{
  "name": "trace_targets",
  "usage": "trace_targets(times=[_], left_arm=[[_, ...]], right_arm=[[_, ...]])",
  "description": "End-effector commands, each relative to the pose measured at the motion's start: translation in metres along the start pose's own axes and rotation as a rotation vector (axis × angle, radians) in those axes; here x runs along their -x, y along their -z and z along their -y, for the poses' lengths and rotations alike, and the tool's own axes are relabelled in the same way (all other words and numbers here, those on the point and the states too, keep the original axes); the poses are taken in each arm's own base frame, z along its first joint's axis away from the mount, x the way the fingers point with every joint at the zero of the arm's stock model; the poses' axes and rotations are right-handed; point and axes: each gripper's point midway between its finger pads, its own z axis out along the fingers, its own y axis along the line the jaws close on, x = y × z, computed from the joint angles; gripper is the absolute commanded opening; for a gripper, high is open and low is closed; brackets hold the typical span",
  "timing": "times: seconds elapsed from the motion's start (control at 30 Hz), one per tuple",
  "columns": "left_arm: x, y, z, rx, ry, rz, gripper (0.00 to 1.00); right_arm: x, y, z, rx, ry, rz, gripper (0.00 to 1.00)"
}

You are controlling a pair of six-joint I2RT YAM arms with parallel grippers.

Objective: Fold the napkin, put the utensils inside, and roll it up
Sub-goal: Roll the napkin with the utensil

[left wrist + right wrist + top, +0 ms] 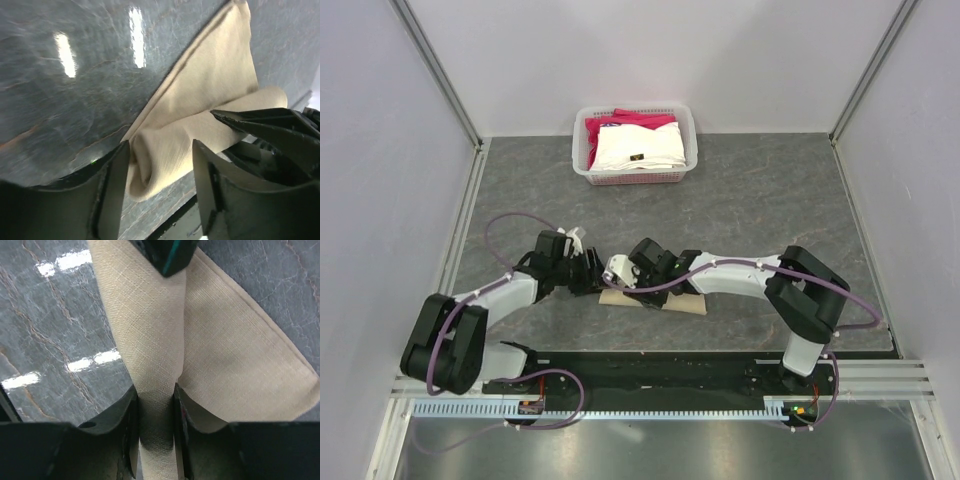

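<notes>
Rolled napkin (210, 90) lay near mid-table (750, 190). The right gripper (155, 390) pinched the roll; the left gripper (160, 147) stood apart astride its end. Label (635, 157) on white cloth (650, 140) was illegible.

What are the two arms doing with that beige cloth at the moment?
They are rolling up the tan napkin near the front edge of the table. The right fingers are pinched on the rolled part of the cloth. The left fingers stand open on either side of the roll's end. Part of the napkin lies flat beside the roll, not yet rolled up.
</notes>
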Motion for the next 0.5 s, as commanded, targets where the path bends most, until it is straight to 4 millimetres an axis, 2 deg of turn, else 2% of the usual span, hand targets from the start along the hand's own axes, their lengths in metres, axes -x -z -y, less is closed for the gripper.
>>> trace_targets(times=[0.0, 0.03, 0.17, 0.2, 0.3, 0.47], left_arm=[[0.021, 0.019, -0.004, 0.101, -0.057, 0.113, 0.65], [0.023, 0.023, -0.005, 0.114, -0.059, 0.129, 0.66], [0.030, 0.039, -0.011, 0.169, -0.071, 0.224, 0.69], [0.033, 0.044, -0.007, 0.157, -0.081, 0.253, 0.69], [0.031, 0.047, 0.001, 0.104, -0.101, 0.280, 0.69], [0.018, 0.039, 0.009, 0.014, -0.104, 0.231, 0.68]], right_arm=[[-0.009, 0.000, -0.017, 0.186, -0.112, -0.029, 0.33], [-0.007, 0.002, -0.023, 0.239, -0.129, -0.022, 0.32], [-0.011, 0.009, -0.026, 0.349, -0.216, -0.040, 0.30], [-0.008, 0.009, -0.026, 0.372, -0.229, -0.034, 0.30], [-0.004, 0.011, -0.028, 0.456, -0.283, -0.016, 0.29], [0.000, 0.009, -0.028, 0.552, -0.352, -0.006, 0.29]])
